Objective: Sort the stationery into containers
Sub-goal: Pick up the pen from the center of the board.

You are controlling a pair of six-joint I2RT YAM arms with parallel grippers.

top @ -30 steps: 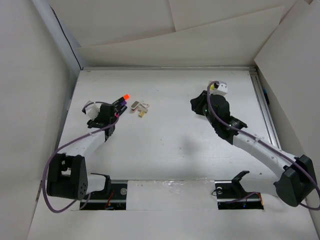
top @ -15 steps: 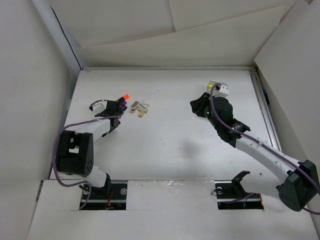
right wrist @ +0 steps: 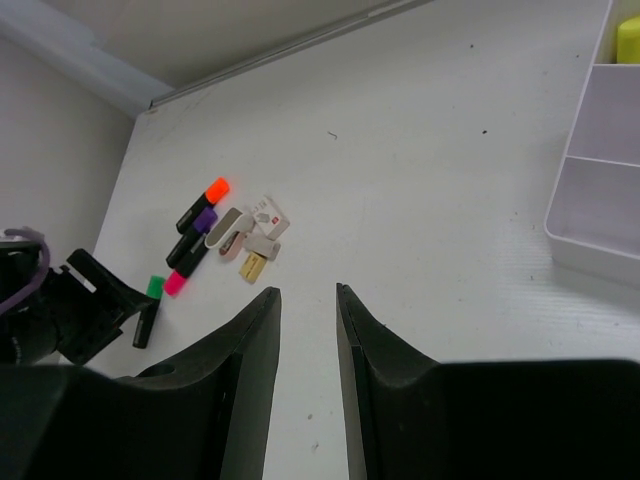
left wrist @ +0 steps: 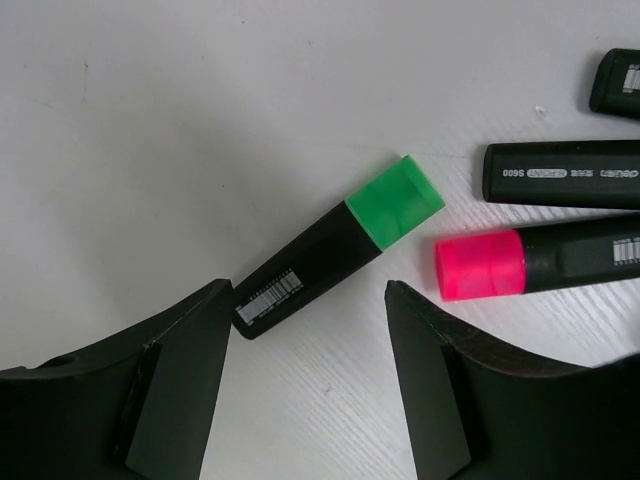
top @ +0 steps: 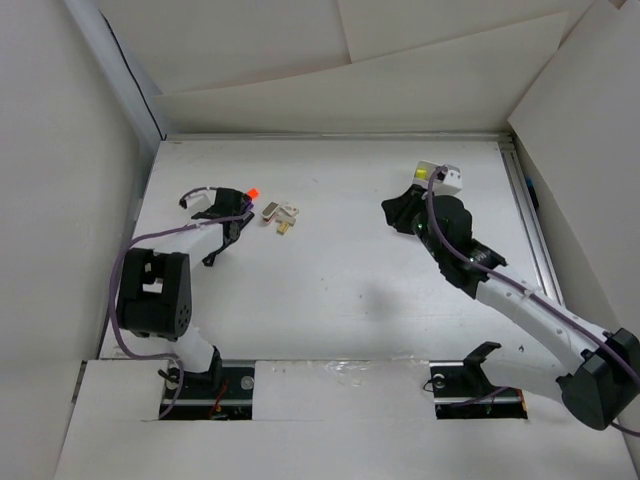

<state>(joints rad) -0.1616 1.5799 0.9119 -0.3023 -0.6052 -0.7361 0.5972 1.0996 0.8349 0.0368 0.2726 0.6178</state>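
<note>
In the left wrist view my open left gripper (left wrist: 310, 295) hangs just over the table. The butt end of a black marker with a green cap (left wrist: 340, 245) lies right at my left fingertip. A pink-capped marker (left wrist: 530, 262) and two more black markers (left wrist: 560, 175) lie beyond it to the right. In the top view the left gripper (top: 230, 213) covers most of them; the orange cap (top: 253, 191) shows beside it. Pale pieces (top: 280, 213) lie to their right. My right gripper (top: 400, 212) is slightly open and empty, near the white tub (top: 447, 180).
The right wrist view shows the tub's compartments (right wrist: 600, 180) with a yellow item (right wrist: 628, 40) in the far one, and the marker cluster (right wrist: 190, 245) far left. White cardboard walls (top: 400, 90) ring the table. A metal rail (top: 530, 220) runs along the right edge.
My left gripper has moved a little farther and to the right, over the markers, while its arm swung forward. The right arm has shifted only slightly.
</note>
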